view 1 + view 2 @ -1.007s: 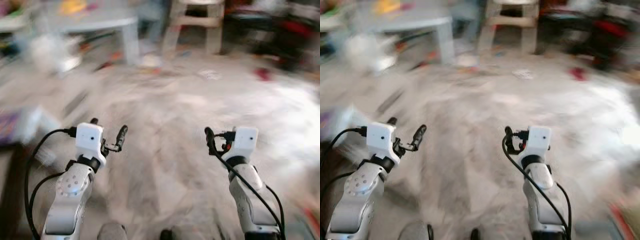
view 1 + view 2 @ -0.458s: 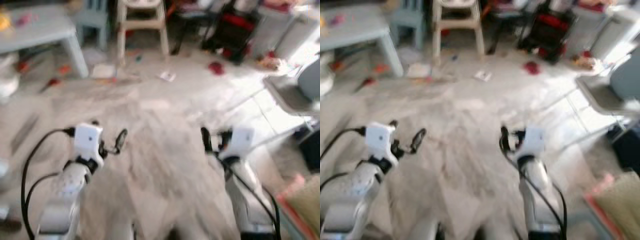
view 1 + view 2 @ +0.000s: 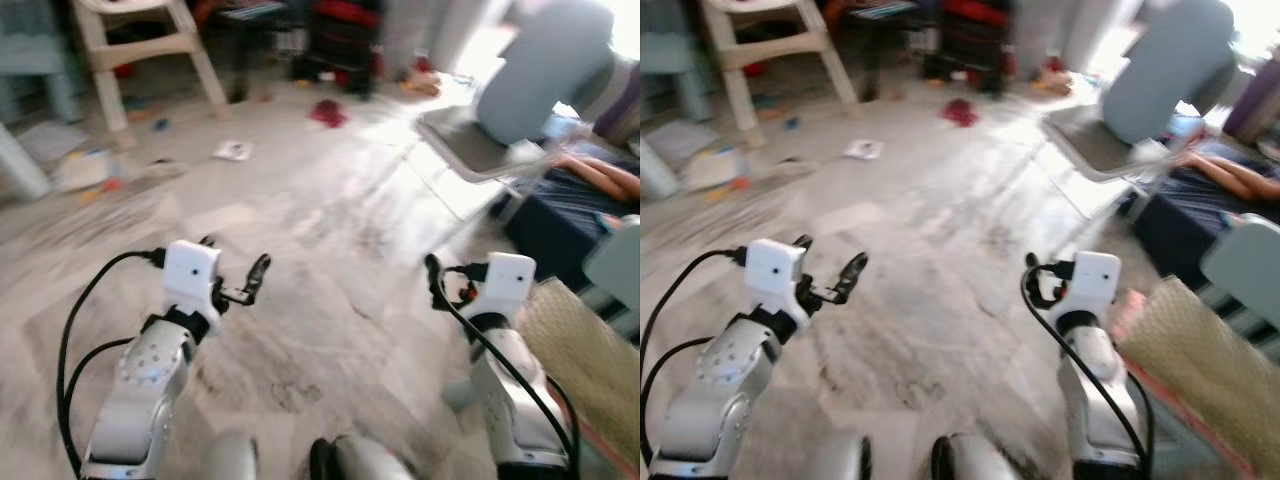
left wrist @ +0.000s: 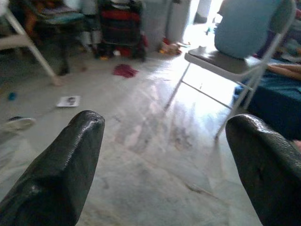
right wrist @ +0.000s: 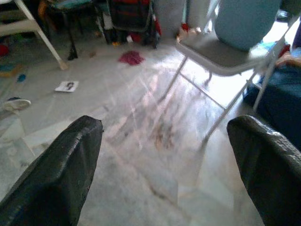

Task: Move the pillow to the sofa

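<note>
Blurring softens pillow (image 3: 545,62) on folding chair (image 3: 470,150).

Head stereo pair looks forward-down over marble floor (image 3: 330,260). Wrist cameras sit low, face along fingers. All views share folding chair (image 5: 221,52), red cloth (image 4: 124,70).

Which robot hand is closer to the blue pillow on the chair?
The right gripper. The pillow sits on the folding chair ahead and to the robot's right; the left gripper is further off, across the floor. Both are open and empty.
</note>
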Controlling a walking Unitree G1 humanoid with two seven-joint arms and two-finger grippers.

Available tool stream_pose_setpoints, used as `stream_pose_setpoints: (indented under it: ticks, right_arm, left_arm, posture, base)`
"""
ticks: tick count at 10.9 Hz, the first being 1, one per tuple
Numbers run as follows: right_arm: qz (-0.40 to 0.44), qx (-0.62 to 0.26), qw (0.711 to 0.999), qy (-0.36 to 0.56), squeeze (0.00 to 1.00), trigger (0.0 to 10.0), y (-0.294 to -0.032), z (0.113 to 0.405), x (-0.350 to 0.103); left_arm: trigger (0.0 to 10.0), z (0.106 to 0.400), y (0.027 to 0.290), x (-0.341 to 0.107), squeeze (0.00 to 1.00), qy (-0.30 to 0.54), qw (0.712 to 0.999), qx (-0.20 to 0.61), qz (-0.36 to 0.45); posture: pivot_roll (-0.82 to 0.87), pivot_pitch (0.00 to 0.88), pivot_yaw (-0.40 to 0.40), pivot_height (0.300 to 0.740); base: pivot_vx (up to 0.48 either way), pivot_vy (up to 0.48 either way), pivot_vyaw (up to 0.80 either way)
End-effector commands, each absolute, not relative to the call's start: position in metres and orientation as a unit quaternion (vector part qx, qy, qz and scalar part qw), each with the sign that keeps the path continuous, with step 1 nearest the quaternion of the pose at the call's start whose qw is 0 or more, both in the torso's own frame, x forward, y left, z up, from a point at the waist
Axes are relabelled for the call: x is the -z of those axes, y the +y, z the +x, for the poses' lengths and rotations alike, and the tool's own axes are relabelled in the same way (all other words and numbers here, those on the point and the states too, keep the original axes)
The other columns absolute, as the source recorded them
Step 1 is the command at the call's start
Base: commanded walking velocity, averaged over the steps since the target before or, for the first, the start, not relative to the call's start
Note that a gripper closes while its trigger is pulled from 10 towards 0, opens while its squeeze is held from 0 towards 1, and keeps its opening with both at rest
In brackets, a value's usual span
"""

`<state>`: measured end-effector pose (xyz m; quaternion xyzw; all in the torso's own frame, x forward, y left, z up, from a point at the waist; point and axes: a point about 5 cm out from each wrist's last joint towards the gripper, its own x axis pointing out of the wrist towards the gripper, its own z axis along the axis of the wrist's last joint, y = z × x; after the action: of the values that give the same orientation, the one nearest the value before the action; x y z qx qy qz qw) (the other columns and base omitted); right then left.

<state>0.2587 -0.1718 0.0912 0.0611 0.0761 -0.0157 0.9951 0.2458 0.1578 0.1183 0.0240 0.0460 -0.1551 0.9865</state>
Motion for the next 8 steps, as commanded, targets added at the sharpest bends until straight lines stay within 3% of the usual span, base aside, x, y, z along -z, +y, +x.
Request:
stream_pose_setpoints:
  ticks: [1,2,8]
  right_arm:
    - [0.058,0.018,0.995,0.073,0.0,10.0,-0.1763,0.2568,-0.0941]
    - [0.055,0.017,0.995,0.076,0.0,10.0,-0.176,0.2566,-0.0939]
    - [0.06,0.019,0.995,0.083,0.0,10.0,-0.1768,0.2561,-0.0925]
  left_arm:
    - [10.0,0.2462,0.1576,-0.1227,0.0,0.042,0.986,0.164,0.008]
    - [10.0,0.2472,0.1587,-0.1233,0.0,0.043,0.986,0.164,0.002]
    - [10.0,0.2467,0.1586,-0.1239,0.0,0.047,0.984,0.17,-0.007]
  posture:
    - [-0.01,0.144,-0.077,0.74]
    - [-0.01,0.147,-0.077,0.74]
    - [-0.02,0.156,-0.075,0.74]
  base:
    - [0.0,-0.3,0.0]
    - [0.0,-0.375,0.0]
    - [0.0,-0.421,-0.78]
